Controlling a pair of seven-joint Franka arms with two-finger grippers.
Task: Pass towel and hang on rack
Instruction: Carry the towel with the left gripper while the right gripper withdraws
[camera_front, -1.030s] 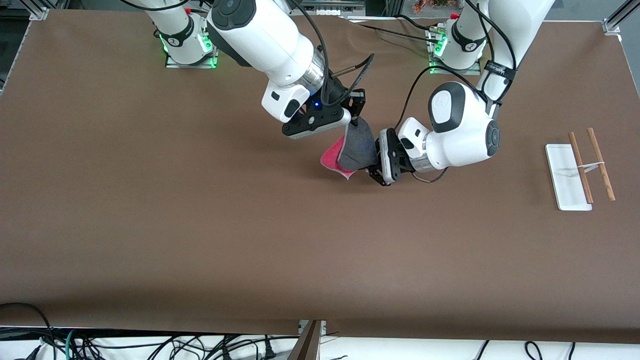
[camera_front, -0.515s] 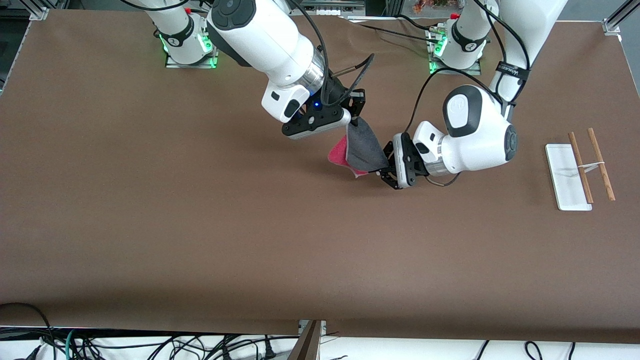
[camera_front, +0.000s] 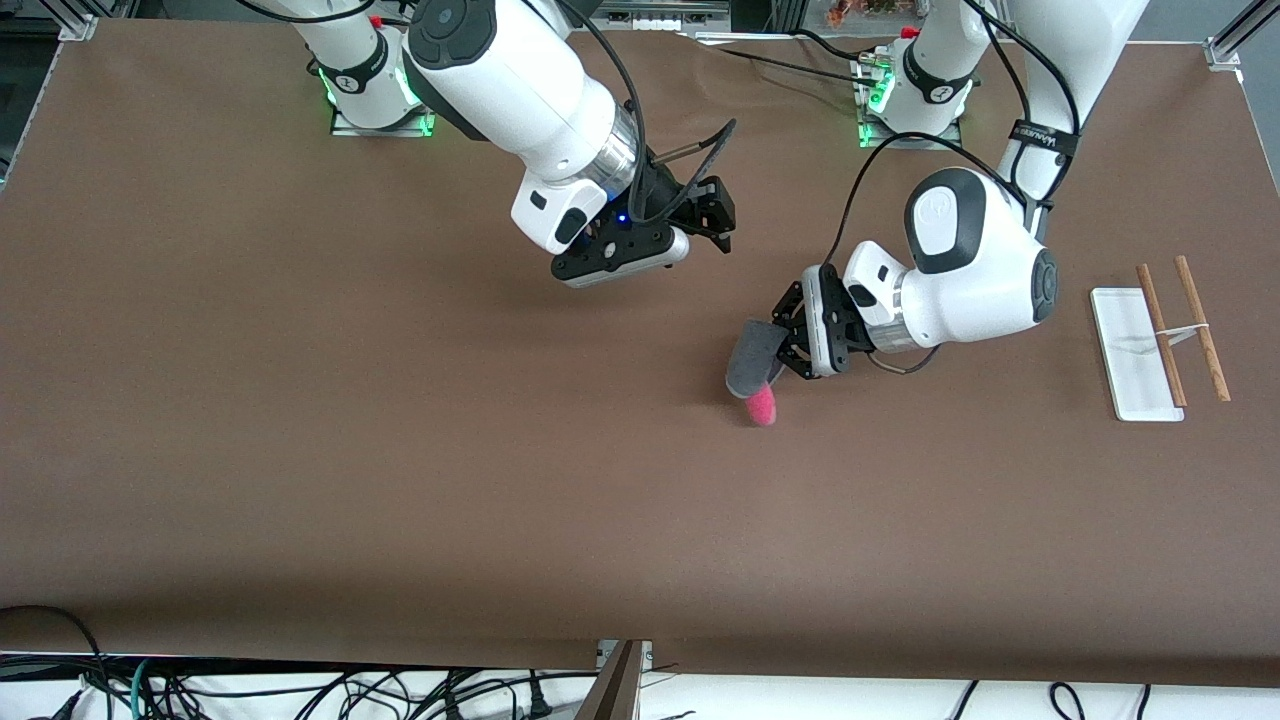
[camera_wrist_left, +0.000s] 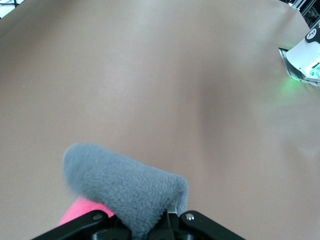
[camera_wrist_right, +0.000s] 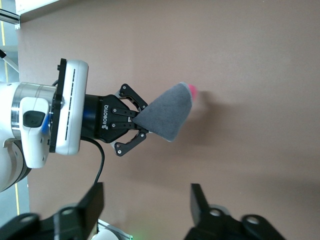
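Note:
The dark grey towel (camera_front: 752, 358) hangs in the air over the middle of the table, its pink-red side (camera_front: 763, 407) showing at the lower tip. My left gripper (camera_front: 785, 343) is shut on one corner of it. In the left wrist view the towel (camera_wrist_left: 125, 187) bulges out from between the shut jaws of my left gripper (camera_wrist_left: 169, 226). My right gripper (camera_front: 722, 216) hovers apart from the towel, toward the robots' bases, open and empty. In the right wrist view my right gripper (camera_wrist_right: 147, 200) is spread wide, with the towel (camera_wrist_right: 170, 112) farther off. The rack (camera_front: 1170, 330) stands at the left arm's end of the table.
The rack's white base (camera_front: 1130, 365) lies flat with two brown rods (camera_front: 1200, 325) slanting over it. Both arm bases (camera_front: 375, 95) stand at the table's back edge. Cables hang below the table's front edge.
My right gripper has opened and let go of the towel, then drawn back a little. The left gripper has carried the towel toward the rack's end, and the cloth now droops from it alone.

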